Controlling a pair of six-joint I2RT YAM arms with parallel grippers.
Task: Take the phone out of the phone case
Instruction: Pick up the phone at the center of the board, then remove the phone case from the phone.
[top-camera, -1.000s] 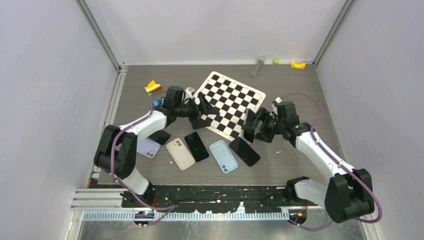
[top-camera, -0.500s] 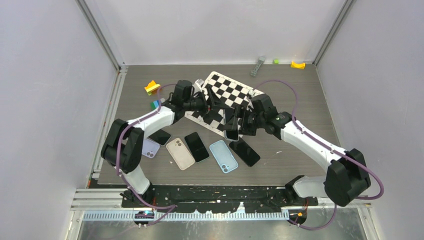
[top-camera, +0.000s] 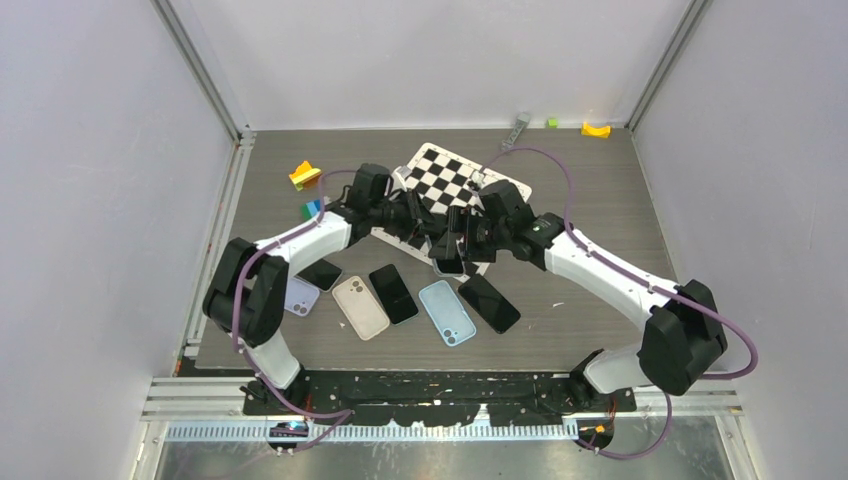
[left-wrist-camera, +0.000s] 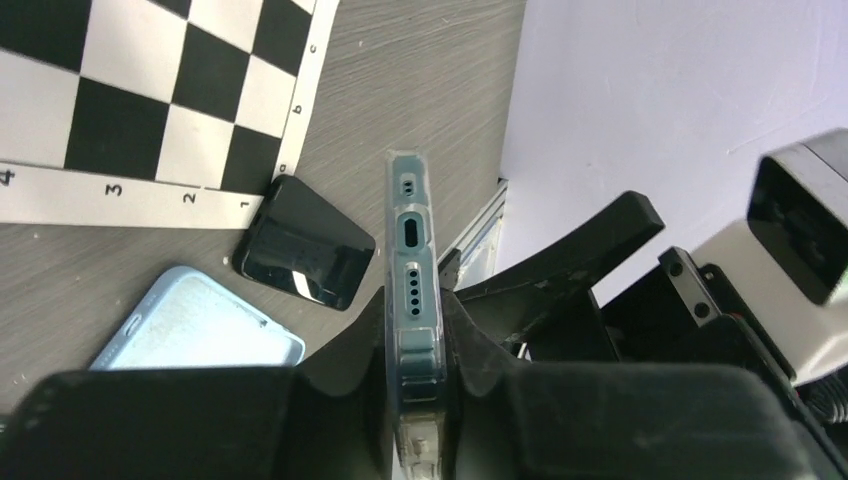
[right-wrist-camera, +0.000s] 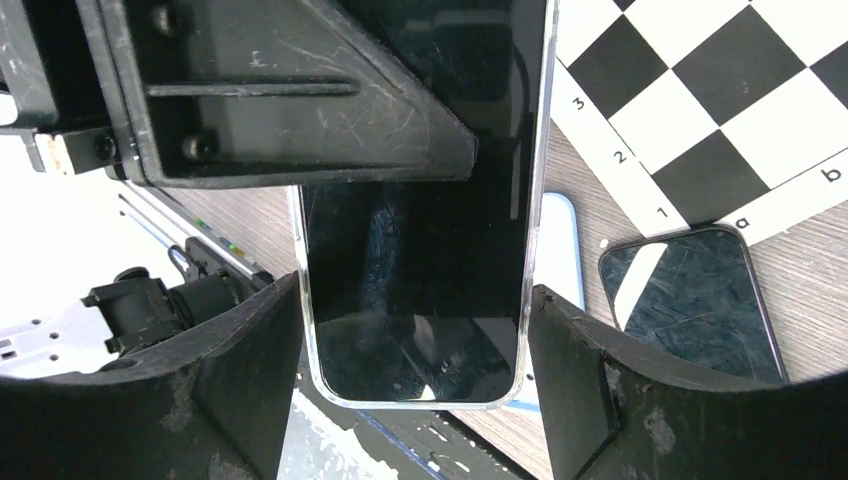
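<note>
The phone (top-camera: 450, 246) is held off the table (top-camera: 600, 180), above the near edge of the chessboard mat (top-camera: 470, 185), caught between the two arms. The left gripper (left-wrist-camera: 413, 335) is clenched on its flat faces — one finger on the glass, the other on the back. The right gripper (right-wrist-camera: 415, 385) grips across the width, its pads pressing the long rims of the clear phone case (right-wrist-camera: 536, 200) near one end.

The phone looks like a stiff, glossy slab, likely slippery on the screen side and fragile if it drops onto the table. The case seems thin and pliable, clinging only by its lip. I judge the best hold is on the case's rim at a corner, so it can be peeled back — squeezing both long edges would probably lock the phone in.
</note>
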